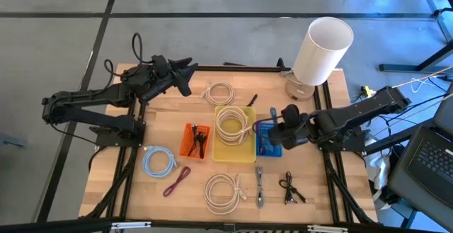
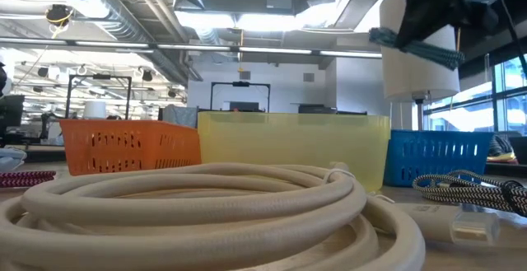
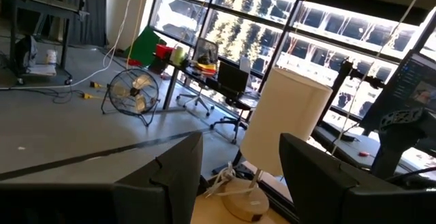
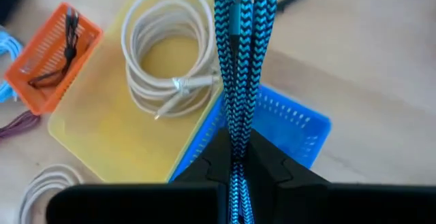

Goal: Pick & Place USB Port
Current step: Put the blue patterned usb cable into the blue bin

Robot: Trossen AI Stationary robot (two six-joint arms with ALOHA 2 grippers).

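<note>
A blue-and-black braided cable (image 4: 238,40) is folded into several strands and sits in my right gripper (image 4: 235,157), which is shut on it above the blue basket (image 4: 289,125). In the high view the right gripper (image 1: 274,128) hovers over the blue basket (image 1: 267,142), beside the yellow basket (image 1: 233,151). The low view shows the cable (image 2: 416,49) high above the blue basket (image 2: 436,157). My left gripper (image 1: 185,77) waits open near the table's far left corner, clear of everything. My right gripper pinches the bundled strands of the blue braided cable (image 4: 236,139) between its two fingers. The fingers come from the table's right, and the strands run on ahead past the fingertips. The cable is lifted clear above the blue basket.
The yellow basket holds a white cable coil (image 4: 167,60); the orange basket (image 1: 196,141) holds a black cable. Loose on the table lie two white coils (image 1: 220,92) (image 1: 225,192), a light blue cable (image 1: 158,162), a maroon cable (image 1: 177,181) and dark cables (image 1: 290,188). A white lamp (image 1: 322,49) stands at the far right.
</note>
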